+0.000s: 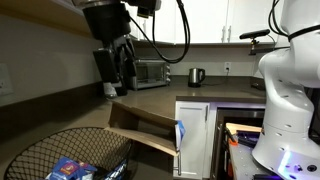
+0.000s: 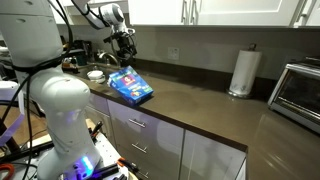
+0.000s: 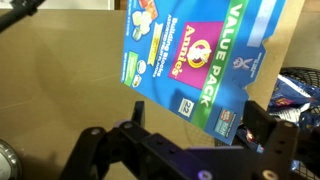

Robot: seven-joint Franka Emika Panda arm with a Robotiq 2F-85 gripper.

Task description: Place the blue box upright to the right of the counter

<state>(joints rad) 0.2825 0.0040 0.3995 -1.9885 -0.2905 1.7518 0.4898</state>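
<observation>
The blue box (image 2: 132, 85) lies tilted, printed face up, on the counter (image 2: 205, 112) near its end. In an exterior view mostly its open brown inside (image 1: 142, 128) shows, above the counter (image 1: 160, 100) edge. In the wrist view the box (image 3: 195, 50) reads "Annie's Value Pack" and fills the upper middle. My gripper (image 3: 197, 116) is open, with its fingers clear of the box, not closed on it. In both exterior views the gripper (image 1: 120, 72) (image 2: 126, 52) hangs just above the box.
A black wire basket (image 1: 60, 150) with small blue packets stands beside the counter end and shows at the wrist view's right edge (image 3: 300, 88). A toaster oven (image 1: 150, 72) and kettle (image 1: 197, 76) stand at the back. A paper towel roll (image 2: 243, 72) stands further along.
</observation>
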